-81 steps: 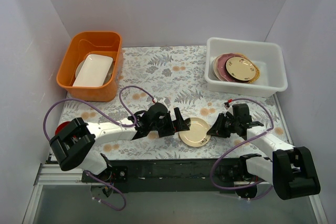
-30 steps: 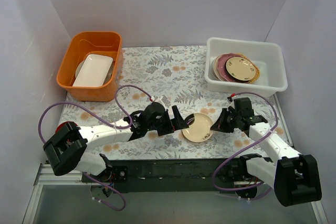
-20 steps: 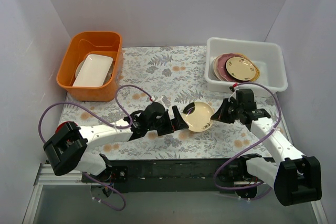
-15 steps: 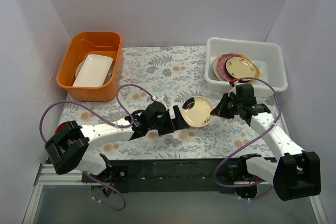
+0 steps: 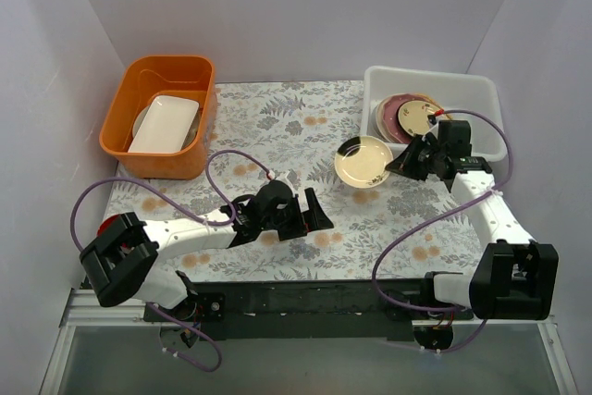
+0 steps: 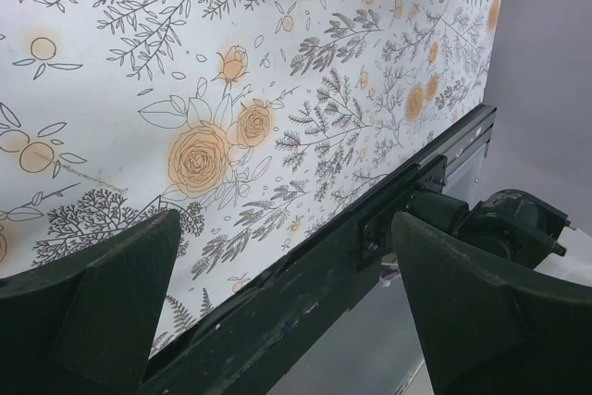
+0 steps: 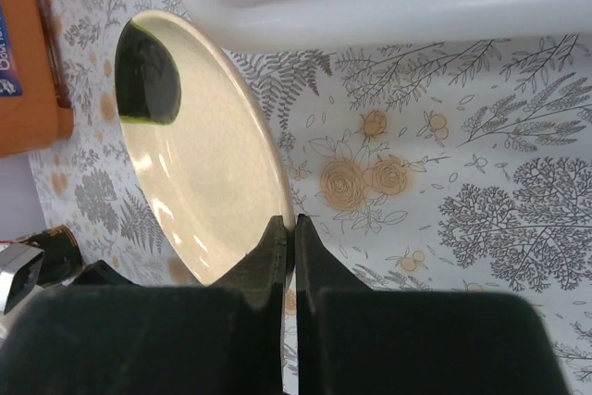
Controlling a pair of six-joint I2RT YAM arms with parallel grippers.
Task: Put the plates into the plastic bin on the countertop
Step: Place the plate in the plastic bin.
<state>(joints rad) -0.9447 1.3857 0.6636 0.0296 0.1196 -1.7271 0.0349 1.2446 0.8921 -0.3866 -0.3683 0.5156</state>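
Note:
My right gripper [image 5: 400, 164] is shut on the rim of a glossy cream plate [image 5: 363, 161], which hangs tilted above the countertop [image 5: 296, 131] just left of the plastic bin [image 5: 430, 150]. In the right wrist view the plate [image 7: 199, 154] slants away from the closed fingers of that gripper [image 7: 289, 228], with the bin's white rim [image 7: 388, 2] right behind it. Stacked plates [image 5: 416, 117], pink and cream, lie in the bin's left half. My left gripper [image 5: 319, 215] hovers low over the countertop near the front, open and holding nothing; the left wrist view shows it [image 6: 285, 228] over bare pattern [image 6: 231, 90].
An orange tub [image 5: 159, 116] at the back left holds a white rectangular dish [image 5: 165, 124]. A small red disc [image 5: 109, 224] sits by the left arm's elbow. The black front rail [image 6: 370, 256] runs along the countertop's near edge. Purple cables loop over both arms.
The right gripper has lifted the cream plate off the countertop near the front and carried it back and to the right, up to the bin's left side. The left gripper stayed open in place.

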